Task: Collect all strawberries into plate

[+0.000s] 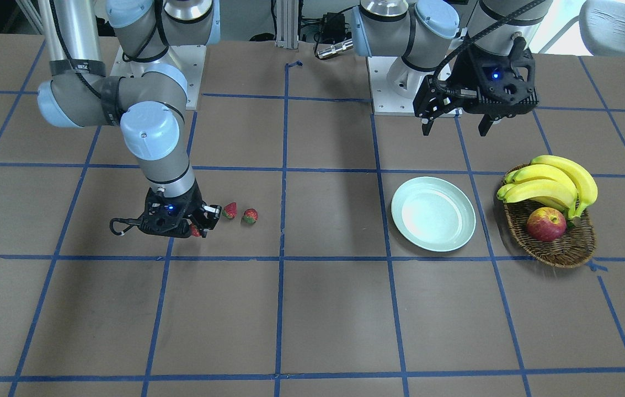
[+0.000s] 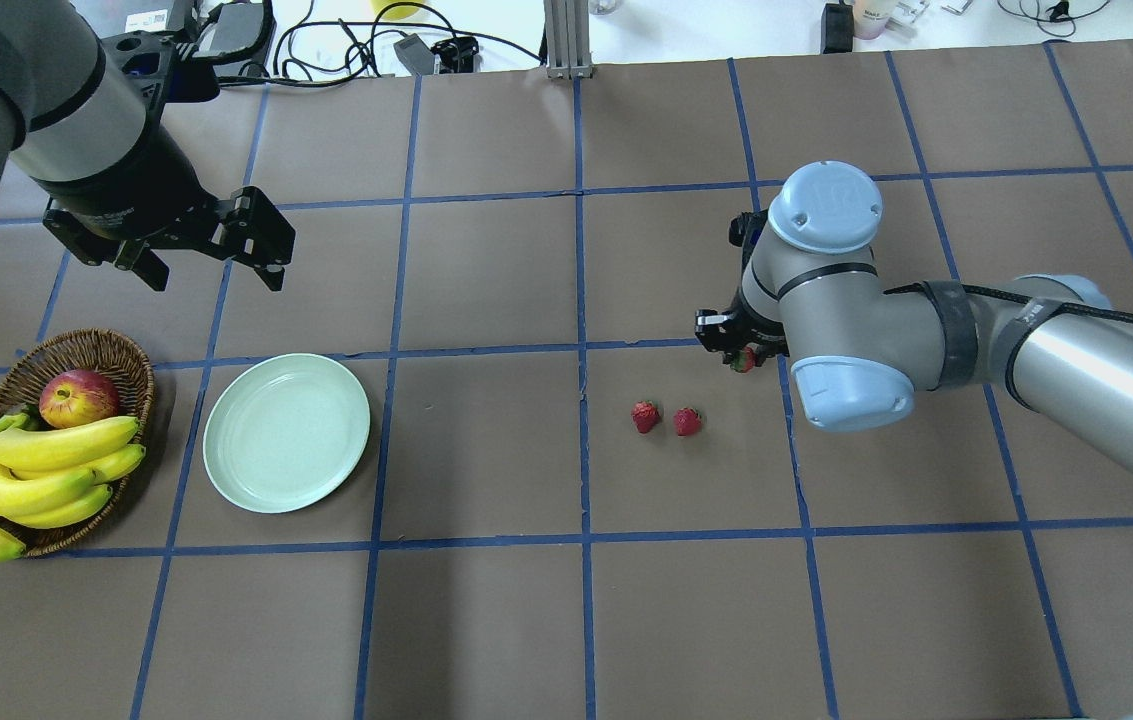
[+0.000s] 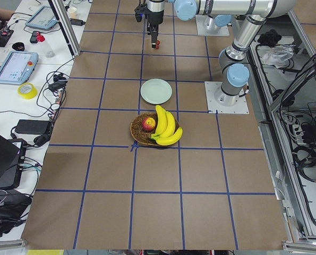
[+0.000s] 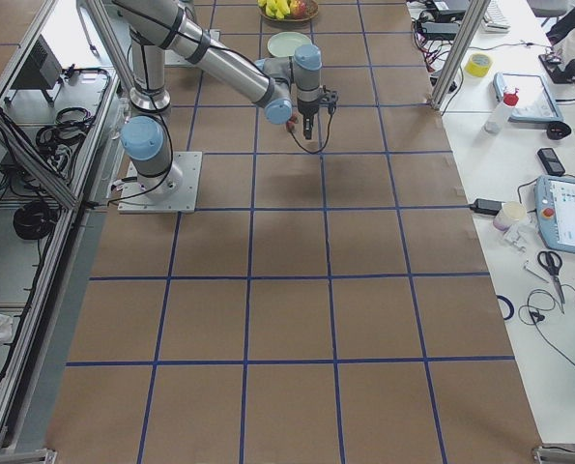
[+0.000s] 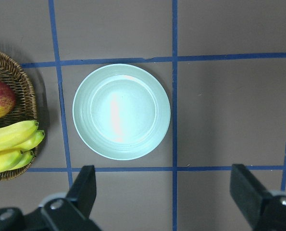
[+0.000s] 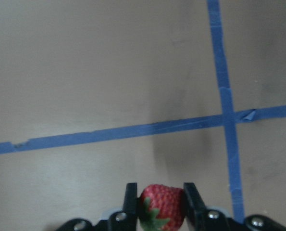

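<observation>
Over the table (image 1: pixel 334 309), right gripper (image 6: pixel 158 191) fingers clenched on strawberry (image 6: pixel 163 212), left gripper (image 5: pixel 164 175) fingers released near plate (image 5: pixel 80 111)

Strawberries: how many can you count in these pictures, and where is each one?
3. The first strawberry is held in the right gripper. The second strawberry and third strawberry lie side by side on the table, well away from the empty plate.

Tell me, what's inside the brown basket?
The basket holds a bunch of yellow bananas and one red apple. Anything beneath the bananas is covered, so I cannot see it.
</observation>
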You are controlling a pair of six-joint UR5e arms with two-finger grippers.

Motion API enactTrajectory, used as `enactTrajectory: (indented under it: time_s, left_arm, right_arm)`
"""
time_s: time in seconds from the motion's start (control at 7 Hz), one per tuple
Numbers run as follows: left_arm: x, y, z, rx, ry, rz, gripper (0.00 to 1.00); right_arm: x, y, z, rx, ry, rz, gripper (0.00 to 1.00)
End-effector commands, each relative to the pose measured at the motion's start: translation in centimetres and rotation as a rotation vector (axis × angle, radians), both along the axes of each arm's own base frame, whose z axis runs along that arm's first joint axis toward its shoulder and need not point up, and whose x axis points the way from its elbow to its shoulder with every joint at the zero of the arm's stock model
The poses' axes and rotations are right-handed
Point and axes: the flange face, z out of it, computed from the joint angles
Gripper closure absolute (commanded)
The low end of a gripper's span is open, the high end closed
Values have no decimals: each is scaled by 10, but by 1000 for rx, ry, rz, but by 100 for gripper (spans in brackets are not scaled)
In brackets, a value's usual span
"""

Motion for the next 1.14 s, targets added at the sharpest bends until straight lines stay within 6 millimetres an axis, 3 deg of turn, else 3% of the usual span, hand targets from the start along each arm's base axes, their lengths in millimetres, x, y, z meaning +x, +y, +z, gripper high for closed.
enactTrajectory:
  time_s: [0.0, 0.29, 0.43, 0.57, 0.71, 0.86, 1.0]
  left_arm:
    - [1, 1, 1, -3, 2, 2, 0]
    - [1, 1, 0, -3, -1, 3, 0]
    - [1, 0, 0, -3, -1, 3, 0]
    - [1, 0, -3, 5, -3, -11, 0]
    - [1, 0, -2, 1, -3, -11, 0]
    - [1, 0, -3, 6, -4, -14, 0]
    - [1, 1, -2, 4, -4, -13, 0]
  right_arm:
    - [86, 17, 5, 0, -66, -109, 80]
    - [175, 23, -4, 19, -114, -232, 78]
    - [209, 27, -28, 46, -106, -262, 78]
    - [209, 29, -40, 63, -90, -263, 76]
    - [209, 29, -40, 61, -86, -257, 66]
    - [209, 27, -39, 59, -79, -232, 1]
    - [208, 29, -36, 84, -53, -208, 0]
